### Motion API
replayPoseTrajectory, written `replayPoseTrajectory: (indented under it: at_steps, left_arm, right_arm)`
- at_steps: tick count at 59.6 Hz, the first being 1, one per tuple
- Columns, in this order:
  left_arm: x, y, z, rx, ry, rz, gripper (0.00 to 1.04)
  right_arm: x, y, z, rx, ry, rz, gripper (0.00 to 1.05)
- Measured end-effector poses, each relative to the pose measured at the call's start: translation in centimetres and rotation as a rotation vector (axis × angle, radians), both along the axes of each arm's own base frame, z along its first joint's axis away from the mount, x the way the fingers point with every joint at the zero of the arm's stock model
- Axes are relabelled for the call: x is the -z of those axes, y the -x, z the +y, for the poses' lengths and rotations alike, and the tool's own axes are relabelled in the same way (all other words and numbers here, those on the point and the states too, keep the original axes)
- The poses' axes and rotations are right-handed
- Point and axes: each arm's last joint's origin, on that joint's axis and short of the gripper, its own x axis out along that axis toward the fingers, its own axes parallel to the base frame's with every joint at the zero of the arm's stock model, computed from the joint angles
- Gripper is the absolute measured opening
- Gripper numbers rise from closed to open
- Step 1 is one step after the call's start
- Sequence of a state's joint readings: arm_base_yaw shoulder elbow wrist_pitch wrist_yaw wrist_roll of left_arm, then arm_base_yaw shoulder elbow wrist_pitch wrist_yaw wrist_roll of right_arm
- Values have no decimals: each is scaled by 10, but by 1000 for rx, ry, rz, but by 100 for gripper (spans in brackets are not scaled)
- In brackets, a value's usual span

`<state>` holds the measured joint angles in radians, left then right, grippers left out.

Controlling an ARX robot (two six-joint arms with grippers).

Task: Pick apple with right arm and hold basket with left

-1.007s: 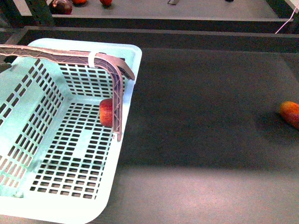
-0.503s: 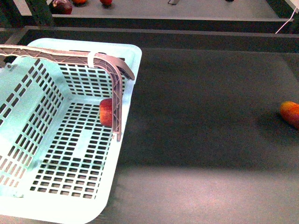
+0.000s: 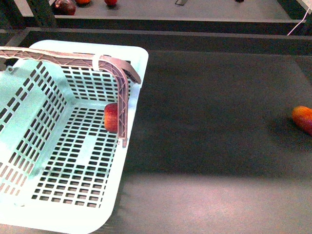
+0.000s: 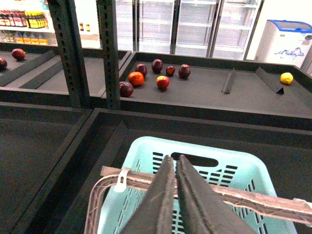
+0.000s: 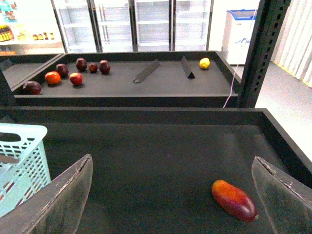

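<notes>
A dark, walled shelf tray carries the pale turquoise basket at its left and an elongated orange-red fruit at its far right.

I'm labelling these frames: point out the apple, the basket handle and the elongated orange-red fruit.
apple (image 3: pixel 111 117): front view, its visible red side beside the handle post.
basket handle (image 3: pixel 63 60): front view, the top bar.
elongated orange-red fruit (image 5: pixel 234 200): right wrist view, mid-body.
</notes>
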<state>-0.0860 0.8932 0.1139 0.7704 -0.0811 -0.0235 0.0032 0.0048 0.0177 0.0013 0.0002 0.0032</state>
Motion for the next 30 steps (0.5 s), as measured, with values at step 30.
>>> replayPoseTrajectory:
  at_steps: [30]
  left_arm:
    - [10, 34, 12, -1, -11, -13, 3]
  right_arm:
    - [0, 0, 0, 0, 0, 0, 96]
